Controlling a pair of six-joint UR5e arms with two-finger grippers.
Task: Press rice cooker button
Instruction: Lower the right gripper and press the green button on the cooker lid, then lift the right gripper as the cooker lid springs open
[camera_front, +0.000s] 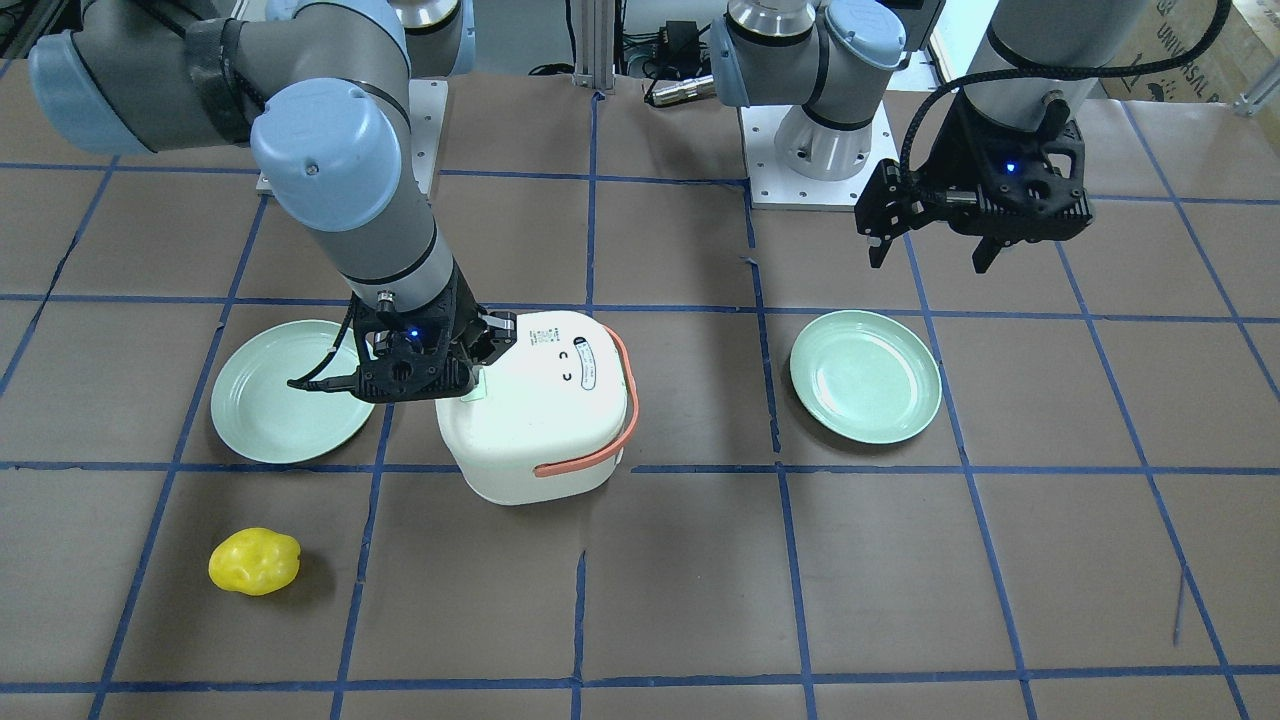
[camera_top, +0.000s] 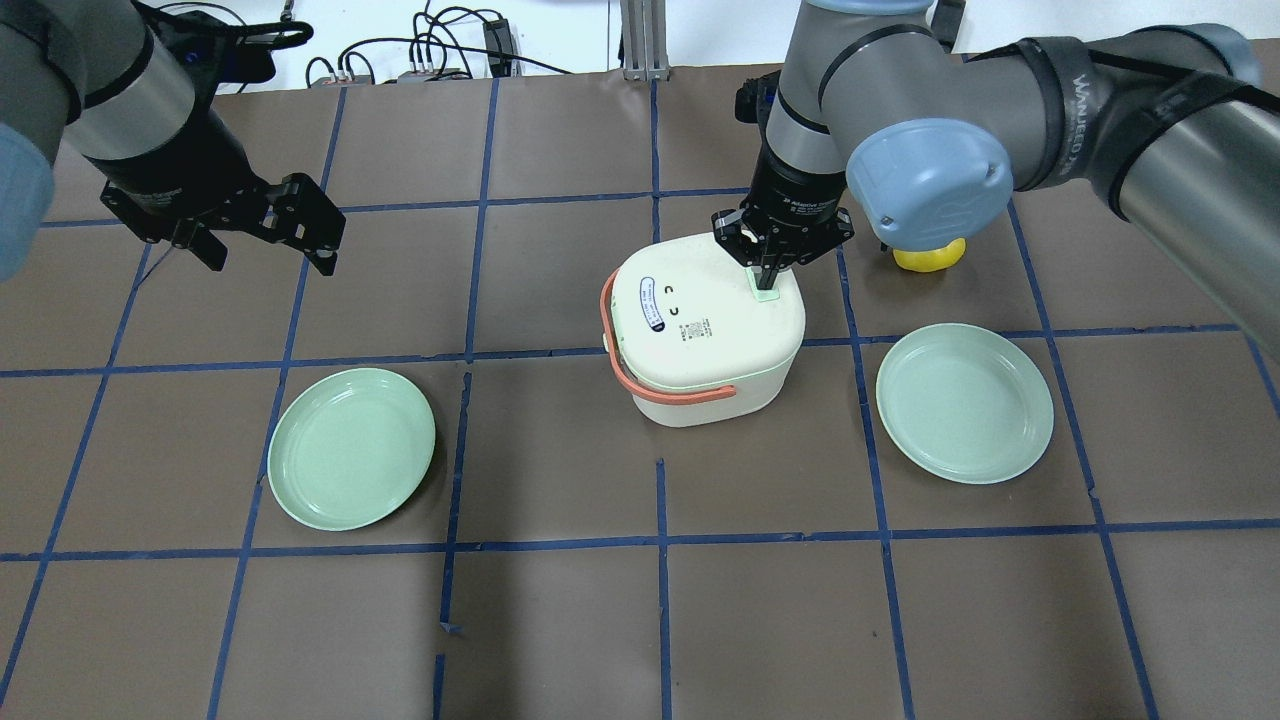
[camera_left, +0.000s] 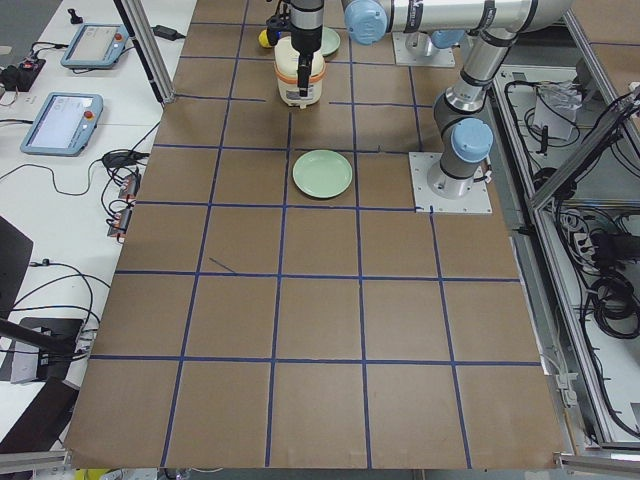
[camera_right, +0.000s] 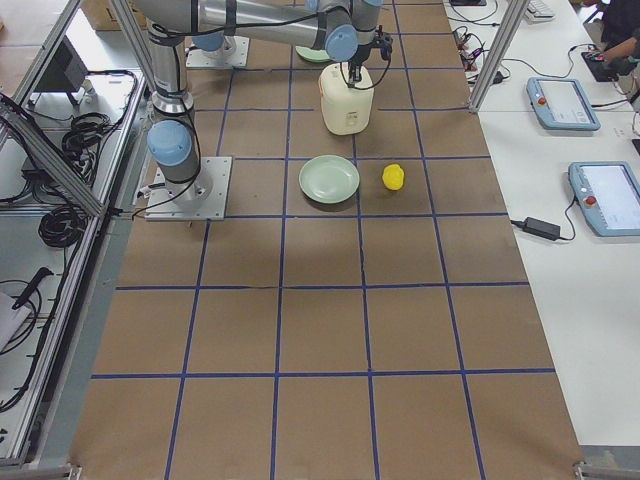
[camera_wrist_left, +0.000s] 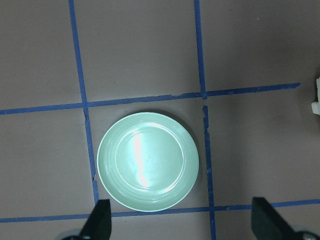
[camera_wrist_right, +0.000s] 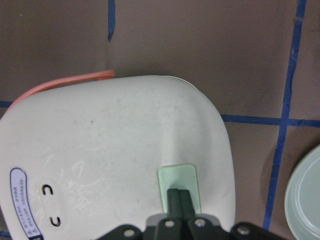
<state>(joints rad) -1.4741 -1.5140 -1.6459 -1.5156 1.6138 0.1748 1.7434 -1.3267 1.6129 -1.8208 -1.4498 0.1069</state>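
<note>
Front view: right gripper (camera_front: 478, 385) sits at the lid of the rice cooker (camera_front: 545, 430), mid-table between the right plate (camera_front: 290, 392) and left plate (camera_front: 865, 375). The left gripper (camera_front: 930, 245) hangs near the robot-side edge, well apart. Overhead: right tips are over the pale green button (camera_top: 765, 287), on the lid's side toward the table's right end. Right wrist: fingers (camera_wrist_right: 178, 202) are pressed together, holding nothing, on the button's long axis. Contact looks likely, so I'd press straight down. Left wrist: jaws spread above the left plate.
</note>
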